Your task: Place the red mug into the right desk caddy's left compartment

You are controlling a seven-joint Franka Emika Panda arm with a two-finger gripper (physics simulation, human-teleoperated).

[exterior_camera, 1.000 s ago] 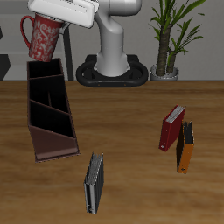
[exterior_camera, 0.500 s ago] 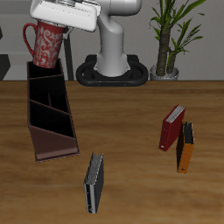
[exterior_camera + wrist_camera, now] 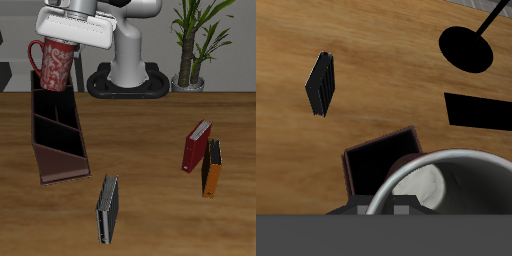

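Observation:
The red mug (image 3: 57,65), speckled pale with a loop handle, hangs upright from my gripper (image 3: 65,42), which is shut on its rim. It is held just above the far-back end of the right desk caddy (image 3: 55,135), a long dark maroon open box with partitions. In the wrist view the mug's pale grey inside (image 3: 446,195) fills the lower right close to the camera, with one open end of the caddy (image 3: 381,160) showing beyond it. My fingertips show at the bottom of the wrist view, at the mug's rim.
A dark grey book (image 3: 107,208) lies near the table's front edge, also in the wrist view (image 3: 321,83). A red upright book (image 3: 197,146) and an orange book (image 3: 212,168) stand across the table from the caddy. The robot base (image 3: 130,75) and a potted plant (image 3: 195,40) stand at the back.
My gripper has carried the mug lower and a little to the right, and the mug has turned from tilted to upright.

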